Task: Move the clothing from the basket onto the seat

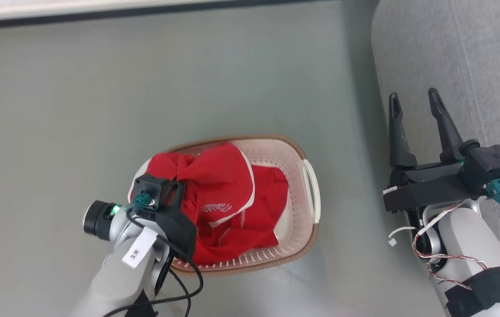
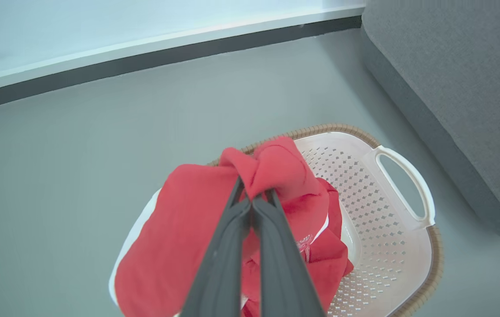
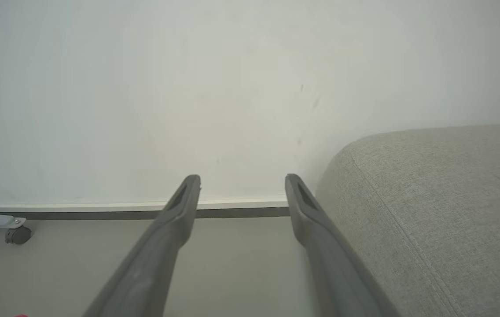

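— Where's the clothing [image 1: 228, 185]?

— In the basket [image 1: 308, 245], heaped toward its 9 o'clock side and spilling over that rim. It is soft red cloth, creased, with a curved white piping line and a small white print that is too small to read.

— And the left gripper [image 2: 253, 197]?

— Pinched tight on a bunched knot of the red fabric. In the left wrist view its two long dark fingers [image 2: 223, 246] meet at the tips with cloth pressed between them and a fold hanging down at 7 o'clock.

— One garment or several?

— It may be more than one layer; the folds hide the edges.

— Describe the basket.

— An oval of cream plastic with walls pierced by small diamond holes, a brown woven-look rim and a smooth loop handle [image 1: 312, 189] at 3 o'clock. It stands on the smooth grey floor [image 1: 144, 88].

— The seat [image 1: 452, 53]?

— At 3 o'clock of the basket, apart from it. It is grey woven upholstery with a rounded edge and a stitched seam.

— And the right gripper [image 1: 413, 96]?

— Spread wide and holding nothing. It hangs over the seat's near edge with the fingers pointing to 12 o'clock.
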You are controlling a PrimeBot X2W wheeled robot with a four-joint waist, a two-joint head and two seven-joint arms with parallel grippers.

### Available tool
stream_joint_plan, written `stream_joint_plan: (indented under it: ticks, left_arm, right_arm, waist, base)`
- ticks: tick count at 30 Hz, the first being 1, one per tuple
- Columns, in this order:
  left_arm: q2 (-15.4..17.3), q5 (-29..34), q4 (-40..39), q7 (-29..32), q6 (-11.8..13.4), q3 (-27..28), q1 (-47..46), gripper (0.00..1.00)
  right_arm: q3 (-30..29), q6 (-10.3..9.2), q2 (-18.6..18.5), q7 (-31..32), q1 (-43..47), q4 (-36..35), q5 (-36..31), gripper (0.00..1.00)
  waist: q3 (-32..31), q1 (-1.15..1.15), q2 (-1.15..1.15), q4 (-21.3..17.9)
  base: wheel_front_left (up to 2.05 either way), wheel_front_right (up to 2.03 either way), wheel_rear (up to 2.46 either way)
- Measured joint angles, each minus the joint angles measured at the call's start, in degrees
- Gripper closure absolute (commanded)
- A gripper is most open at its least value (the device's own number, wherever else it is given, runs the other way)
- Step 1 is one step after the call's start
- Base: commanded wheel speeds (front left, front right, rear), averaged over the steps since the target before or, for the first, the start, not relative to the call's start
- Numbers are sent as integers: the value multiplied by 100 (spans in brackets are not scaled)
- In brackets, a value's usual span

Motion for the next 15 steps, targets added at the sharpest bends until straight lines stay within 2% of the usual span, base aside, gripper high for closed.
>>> stream_joint_plan:
  ticks: [15]
  left_arm:
    - [-20,-465,-982,-54,-104,481,555,100]
  right_arm:
    - [-75,32,-134,1,608,63,52,0]
  waist:
    - [-926,1,0,325]
  base:
    - [0,0,0]
